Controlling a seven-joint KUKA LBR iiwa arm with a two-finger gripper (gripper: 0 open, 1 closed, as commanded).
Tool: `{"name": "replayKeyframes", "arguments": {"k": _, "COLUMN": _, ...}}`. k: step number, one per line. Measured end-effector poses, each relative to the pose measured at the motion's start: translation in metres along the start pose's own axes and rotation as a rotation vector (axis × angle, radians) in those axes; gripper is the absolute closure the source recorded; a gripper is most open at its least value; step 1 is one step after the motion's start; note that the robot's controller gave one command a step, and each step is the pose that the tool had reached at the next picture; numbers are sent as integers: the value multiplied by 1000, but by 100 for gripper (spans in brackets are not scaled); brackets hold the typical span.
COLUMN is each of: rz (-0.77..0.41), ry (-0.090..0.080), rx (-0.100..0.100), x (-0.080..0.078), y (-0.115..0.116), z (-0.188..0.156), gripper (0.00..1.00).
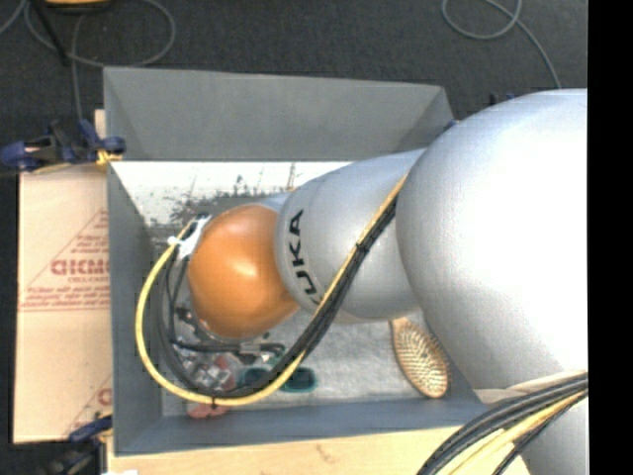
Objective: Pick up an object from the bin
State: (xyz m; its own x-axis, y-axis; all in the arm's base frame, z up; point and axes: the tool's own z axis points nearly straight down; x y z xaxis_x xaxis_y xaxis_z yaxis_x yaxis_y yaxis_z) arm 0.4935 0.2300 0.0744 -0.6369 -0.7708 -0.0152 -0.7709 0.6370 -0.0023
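— On the dark floor (297, 28), a grey metal bin (127, 295): any room?
— Little. The hand (216, 356), under its orange cover (237, 270), crowds the near-left corner; spread or pressed, I cannot tell.
— Nearest thing?
— A teal piece (297, 380) just right; a tan oval brush (420, 356) farther right, slanting toward the near wall.

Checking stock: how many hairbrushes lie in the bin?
1: a tan oval hairbrush in the bin's near right corner, beside the arm. The arm may hide more.
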Motion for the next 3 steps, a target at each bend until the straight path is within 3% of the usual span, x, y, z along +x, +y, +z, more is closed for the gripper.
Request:
{"name": "replayKeyframes", "arguments": {"k": 1, "rz": 31, "ry": 14, "rx": -2, "x": 5, "y": 2, "z": -38, "gripper": 100}}
{"name": "replayKeyframes", "arguments": {"k": 2, "rz": 37, "ry": 9, "rx": 0, "x": 2, "y": 0, "z": -66, "gripper": 100}}
{"name": "replayKeyframes", "arguments": {"k": 3, "rz": 15, "ry": 18, "rx": -4, "x": 6, "y": 1, "z": -123, "gripper": 100}}
